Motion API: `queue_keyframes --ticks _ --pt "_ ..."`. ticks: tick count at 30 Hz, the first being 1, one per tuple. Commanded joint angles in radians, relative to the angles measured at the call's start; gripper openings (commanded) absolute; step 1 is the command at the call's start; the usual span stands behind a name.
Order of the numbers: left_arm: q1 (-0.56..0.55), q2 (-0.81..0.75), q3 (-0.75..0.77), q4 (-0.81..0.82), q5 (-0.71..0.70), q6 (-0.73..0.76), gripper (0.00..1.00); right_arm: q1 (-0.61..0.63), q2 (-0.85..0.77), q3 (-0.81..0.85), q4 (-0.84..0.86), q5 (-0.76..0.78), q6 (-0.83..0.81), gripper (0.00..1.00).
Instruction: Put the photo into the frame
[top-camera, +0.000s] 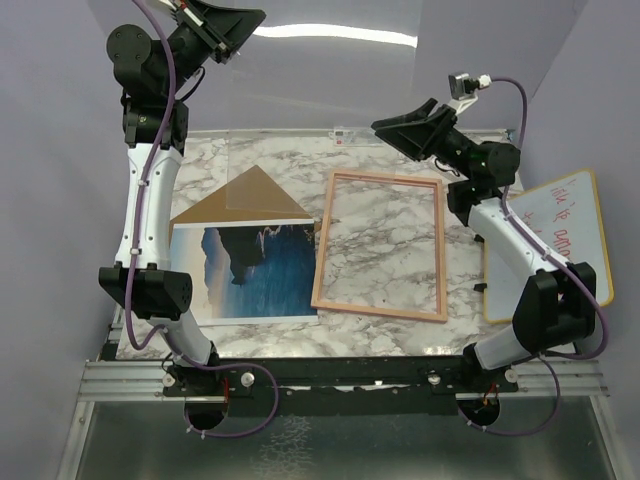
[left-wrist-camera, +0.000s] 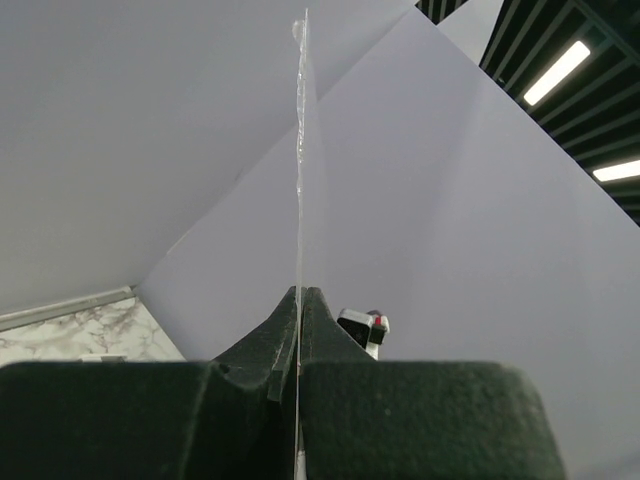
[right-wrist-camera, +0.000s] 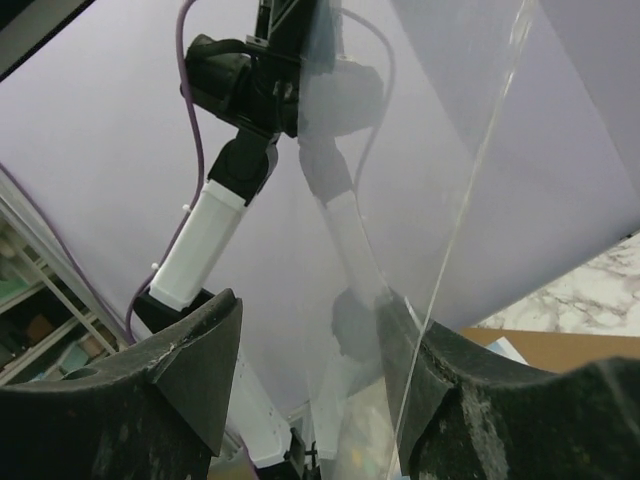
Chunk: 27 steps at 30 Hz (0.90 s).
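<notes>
The photo (top-camera: 270, 275) of blue sea and dark cliffs lies flat on the marble table, at the left. A brown backing board (top-camera: 210, 210) lies under its far edge. To its right lies the frame (top-camera: 378, 311), a thin pinkish wood rim with marble showing through it. My left gripper (top-camera: 225, 35) is raised high and shut on the edge of a clear pane (left-wrist-camera: 300, 150), which hangs over the far half of the table. My right gripper (right-wrist-camera: 310, 310) is open. The pane's edge (right-wrist-camera: 470, 180) stands between its jaws, close against the right finger (right-wrist-camera: 440, 370).
A wood-edged whiteboard (top-camera: 555, 240) with red writing leans at the table's right side, beside the right arm. Grey walls close in the back and both sides. The left arm (right-wrist-camera: 215, 230) is mirrored in the pane in the right wrist view.
</notes>
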Motion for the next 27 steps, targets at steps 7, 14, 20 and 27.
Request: queue_keyframes --ticks 7,14,20,27 --pt "0.006 0.001 -0.033 0.032 0.050 0.033 0.00 -0.003 0.030 0.080 -0.166 -0.028 -0.036 0.22" --pt "0.005 -0.014 -0.108 -0.030 0.050 0.125 0.33 -0.026 0.000 -0.021 -0.171 0.008 -0.007 0.01" --pt "0.005 -0.051 -0.249 -0.253 -0.011 0.340 0.66 -0.075 -0.042 -0.171 -0.188 0.024 0.047 0.01" --pt "0.006 -0.076 -0.478 -0.355 -0.084 0.493 0.84 -0.118 -0.138 -0.334 -0.353 0.017 0.025 0.01"
